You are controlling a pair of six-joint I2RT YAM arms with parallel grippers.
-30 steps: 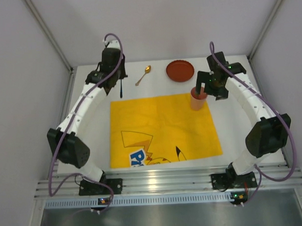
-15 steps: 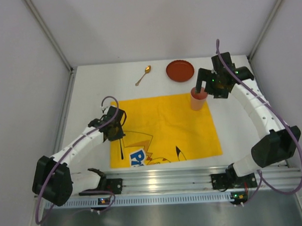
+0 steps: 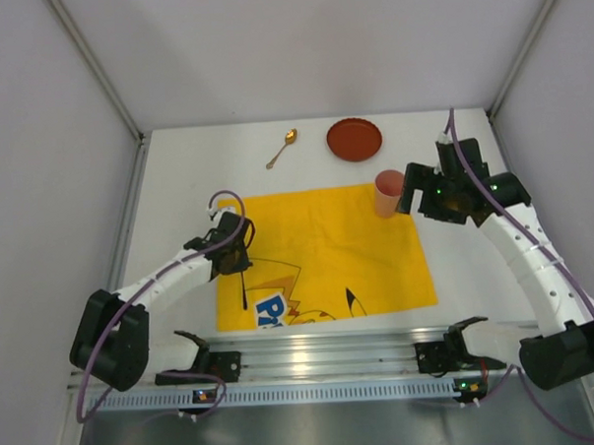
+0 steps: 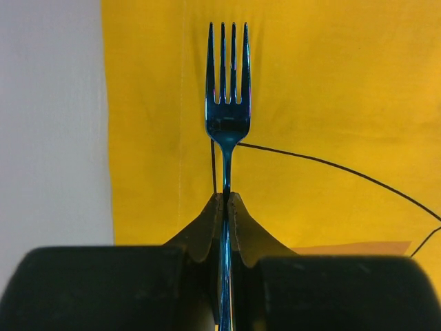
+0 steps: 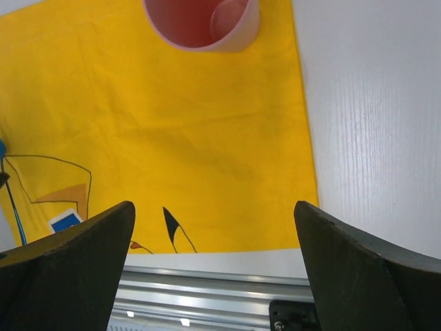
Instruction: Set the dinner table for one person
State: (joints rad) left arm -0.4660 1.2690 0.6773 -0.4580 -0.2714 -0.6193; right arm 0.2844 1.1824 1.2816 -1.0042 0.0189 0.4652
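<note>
My left gripper [image 3: 235, 259] is shut on the handle of a dark blue fork [image 3: 244, 290], tines pointing away from the near rail, low over the left edge of the yellow cartoon cloth [image 3: 318, 251]. In the left wrist view the fork [image 4: 227, 103] sticks out from the closed gripper [image 4: 226, 196] over the cloth. A pink cup [image 3: 388, 192] stands upright on the cloth's far right corner. My right gripper [image 3: 410, 190] is open and empty just right of the cup, apart from it. The cup [image 5: 202, 24] shows at the top of the right wrist view, beyond the open gripper [image 5: 213, 231].
A red plate [image 3: 354, 139] and a gold spoon [image 3: 282, 148] lie on the white dinner table [image 3: 177, 178] at the far side. The ribbed aluminium rail [image 3: 323, 364] runs along the near edge. Enclosure walls stand left, right and behind.
My left arm has carried the fork from the far left of the table down to the cloth's left edge. My right gripper has let go of the cup and drawn back to the right.
</note>
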